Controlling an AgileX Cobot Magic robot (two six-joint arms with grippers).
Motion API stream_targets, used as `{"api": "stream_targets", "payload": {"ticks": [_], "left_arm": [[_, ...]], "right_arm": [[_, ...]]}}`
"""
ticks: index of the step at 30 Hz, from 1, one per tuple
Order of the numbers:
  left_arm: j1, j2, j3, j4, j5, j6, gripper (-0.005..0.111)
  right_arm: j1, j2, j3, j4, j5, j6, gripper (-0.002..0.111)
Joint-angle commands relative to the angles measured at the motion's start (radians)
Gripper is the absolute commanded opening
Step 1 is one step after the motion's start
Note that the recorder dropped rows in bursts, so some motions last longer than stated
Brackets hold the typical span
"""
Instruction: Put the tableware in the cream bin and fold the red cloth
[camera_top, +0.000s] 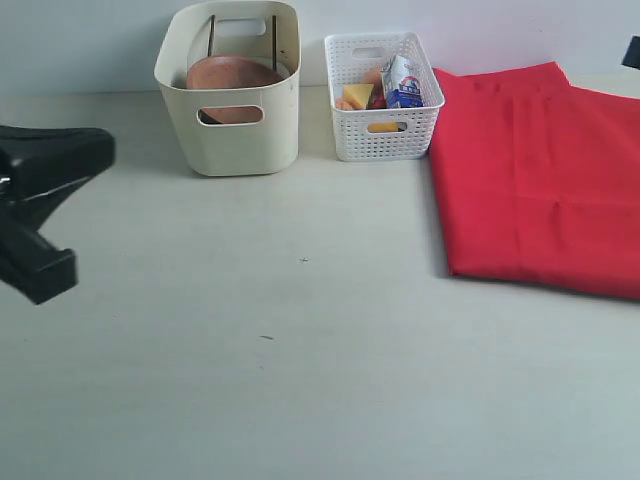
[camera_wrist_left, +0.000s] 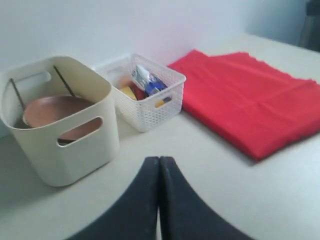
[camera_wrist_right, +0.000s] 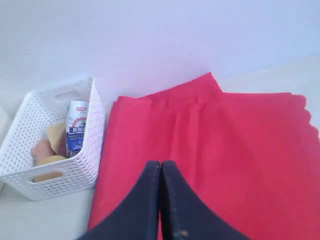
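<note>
Left gripper (camera_wrist_left: 159, 162) closed (right gripper (camera_wrist_right: 160, 166) too).

The left gripper (camera_wrist_left: 159, 159) has two smooth, matt-black fingers (camera_wrist_left: 140, 200), narrow at the tips and flaring in a curve toward the base. The right gripper (camera_wrist_right: 160, 163) looks the same, with a small pale speck low on one finger. From outside, the left arm (camera_top: 50, 165) shows as a black, angular, wedge-shaped block.
</note>
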Motion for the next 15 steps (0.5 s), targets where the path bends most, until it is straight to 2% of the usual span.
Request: {"api": "stream_targets", "payload": {"ticks": [1,3,5,15], "left_arm": [[0.099,-0.216,0.138,-0.008,-0.026,-0.022,0.001],[0.157,-0.291,0.198,-0.008,-0.023,-0.022,0.001],[0.181,-0.335,0.235,-0.004,0.006,-0.017,0.001],[0.188,-0.361,0.280,-0.004,0.063,-0.017,0.001]], "right_arm": [[0.002,-0.252,0.146,0.006,0.007,-0.031,0.000],[0.002,-0.367,0.206,0.013,0.028,-0.022,0.000],[0.002,-0.443,0.215,0.017,0.056,-0.022,0.000],[0.002,-0.646,0.215,0.017,0.066,-0.022,0.000]]}}
